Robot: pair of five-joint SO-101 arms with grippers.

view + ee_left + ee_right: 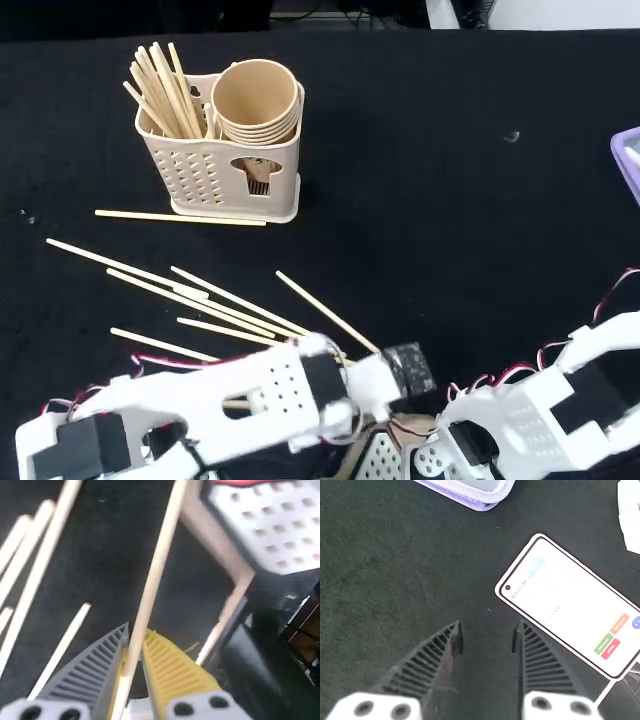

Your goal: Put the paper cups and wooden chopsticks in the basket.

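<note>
A beige perforated basket (215, 175) stands at the back left, holding a stack of paper cups (256, 100) and a bundle of wooden chopsticks (165, 90). Several loose chopsticks (190, 295) lie fanned out on the black table in front of it, and one more (180, 216) lies along the basket's base. My left gripper (134, 630) is shut on a chopstick (155, 575), low over the table, with other sticks (30, 580) beside it. The left arm (250, 395) lies across the front edge. My right gripper (485, 632) is open over bare cloth, holding nothing.
A phone (570, 625) with a lit screen lies on the cloth just beside the right gripper. A purple tray (628, 160) sits at the table's right edge. The right arm (520, 420) rests at the front right, close to the left arm's wrist.
</note>
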